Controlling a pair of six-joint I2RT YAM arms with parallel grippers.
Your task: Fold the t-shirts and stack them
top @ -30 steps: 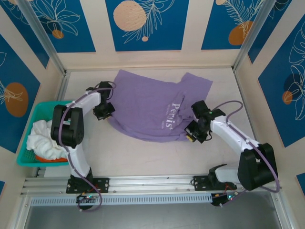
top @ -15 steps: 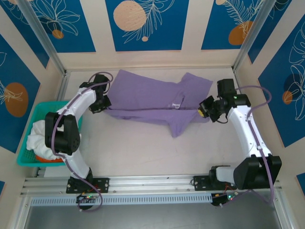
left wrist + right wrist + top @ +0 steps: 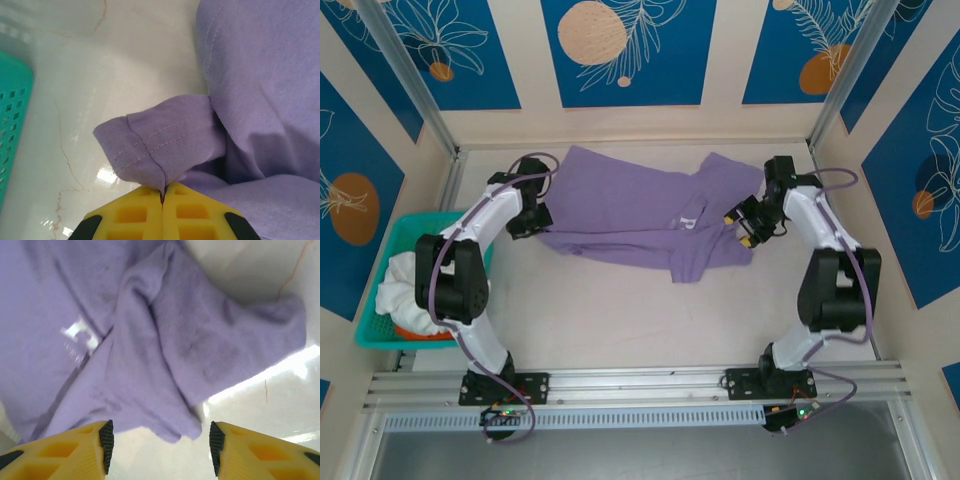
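Pinching the bottom hem [image 3: 145, 145] of the lavender t-shirt [image 3: 620, 205] with the left gripper [image 3: 162, 197], shut tight on the cloth. Holding the right gripper [image 3: 160, 440] apart over the shirt's rumpled right edge, clasping nothing. Spread, partly folded, across the far half of the counter [image 3: 620, 310].

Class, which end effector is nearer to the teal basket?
Left. The left end effector sits just right of the teal basket, pinching the purple t-shirt; the right end effector is far across the shirt.
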